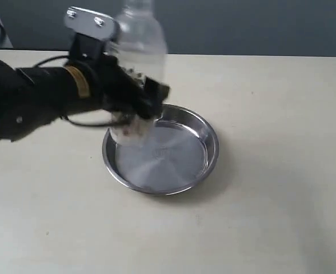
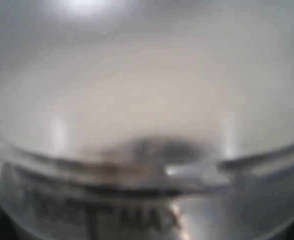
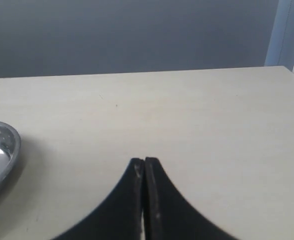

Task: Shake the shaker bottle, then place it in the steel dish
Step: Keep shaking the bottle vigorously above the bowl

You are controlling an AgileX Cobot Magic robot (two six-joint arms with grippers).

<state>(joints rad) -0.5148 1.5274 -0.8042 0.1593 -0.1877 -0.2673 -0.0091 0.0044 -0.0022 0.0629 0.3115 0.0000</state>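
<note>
The left gripper [image 1: 140,101] reached in from left of the dish [image 1: 209,149], its jaws spread wide and clamped around the lower body of the bottle [image 1: 143,41]. The bottle stood nearly upright, its base over the dish's left rim and its cap blurred. Whether the base touched the rim could not be told. In the left wrist view the bottle [image 2: 147,125] filled the picture, with brown grains low inside.

Well to the right of the dish [image 3: 2,146], the right gripper [image 3: 145,166] hung over the bare table [image 3: 212,115] with its jaws pressed together and holding nothing.

Judged from this, a descent here could land the base on the rolled rim, so the bottle would tip or the dish would skid. Hard shaking could also let the smooth plastic slide in the jaws.

Count: one bottle, one dish, two grippers.
</note>
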